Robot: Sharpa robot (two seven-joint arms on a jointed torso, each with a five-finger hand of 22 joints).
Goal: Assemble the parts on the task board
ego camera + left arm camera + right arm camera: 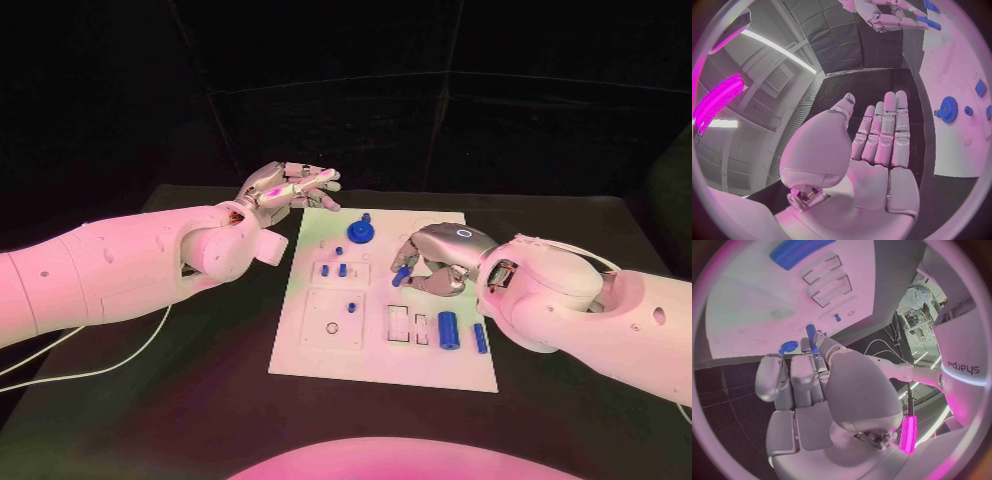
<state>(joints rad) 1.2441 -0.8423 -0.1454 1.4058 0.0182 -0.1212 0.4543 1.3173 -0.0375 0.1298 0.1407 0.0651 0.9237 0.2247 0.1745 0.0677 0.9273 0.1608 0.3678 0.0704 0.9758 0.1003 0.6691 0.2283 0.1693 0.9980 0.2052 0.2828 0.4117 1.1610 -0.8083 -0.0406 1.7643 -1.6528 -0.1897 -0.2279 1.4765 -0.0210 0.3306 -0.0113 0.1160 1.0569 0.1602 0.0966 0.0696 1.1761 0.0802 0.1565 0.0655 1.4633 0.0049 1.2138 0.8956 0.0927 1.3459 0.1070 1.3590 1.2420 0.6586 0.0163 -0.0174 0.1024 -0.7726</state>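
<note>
The white task board (378, 362) lies in the middle of the black table. My right hand (434, 262) hovers over its middle and pinches a small blue peg (400, 277); the right wrist view has that blue peg (811, 336) standing up between the fingers (803, 371). My left hand (287, 188) is raised beside the board's far left corner, holding nothing. Its fingers (887, 131) lie stretched out flat in the left wrist view. A blue gear (361, 233) stands near the board's far edge, and the left wrist view also catches this gear (949, 109).
Two blue cylinders (449, 330) (480, 338) lie on the board's near right part beside white slotted blocks (400, 322). Small blue pegs (335, 269) stand left of the right hand. A white cable (87, 370) trails over the table at the left.
</note>
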